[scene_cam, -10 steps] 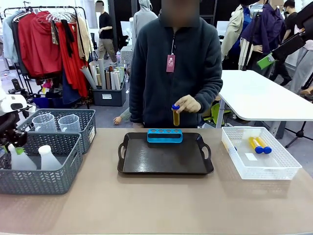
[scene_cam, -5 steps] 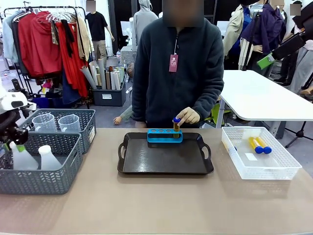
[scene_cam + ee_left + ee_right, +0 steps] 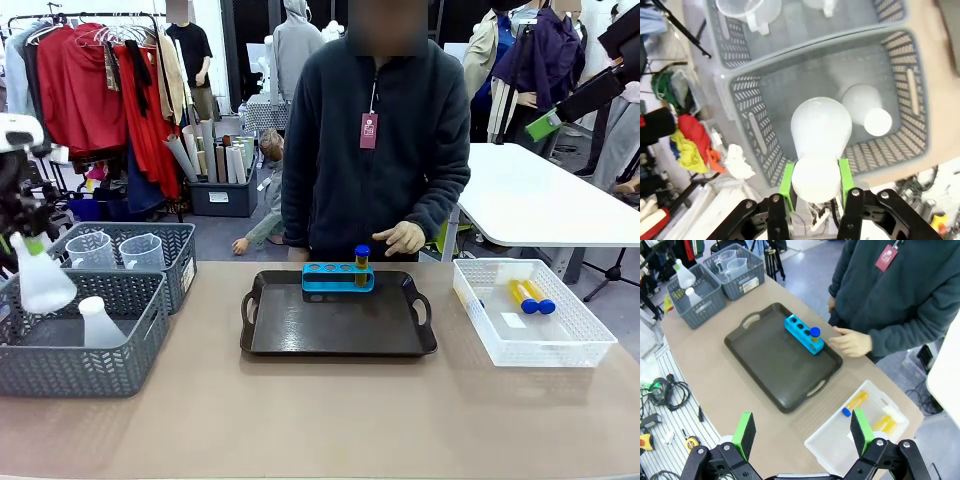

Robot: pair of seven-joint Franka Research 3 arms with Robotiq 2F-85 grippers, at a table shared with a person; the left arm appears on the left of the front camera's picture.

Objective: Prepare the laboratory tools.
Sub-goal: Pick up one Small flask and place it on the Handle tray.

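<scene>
Your left gripper (image 3: 816, 176) grasps the conical flask (image 3: 821, 127) by its neck and has lifted it out of the grey basket (image 3: 752, 131), now below it. It looks ready to carry to the tray (image 3: 330, 330). Your right gripper (image 3: 802, 431) hangs released.

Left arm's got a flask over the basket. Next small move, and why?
Probably carry it right toward the black tray: the left gripper has jaws shut on the flask, which hangs above the grey basket, and the tray floor is bare apart from the blue rack at its back.
</scene>
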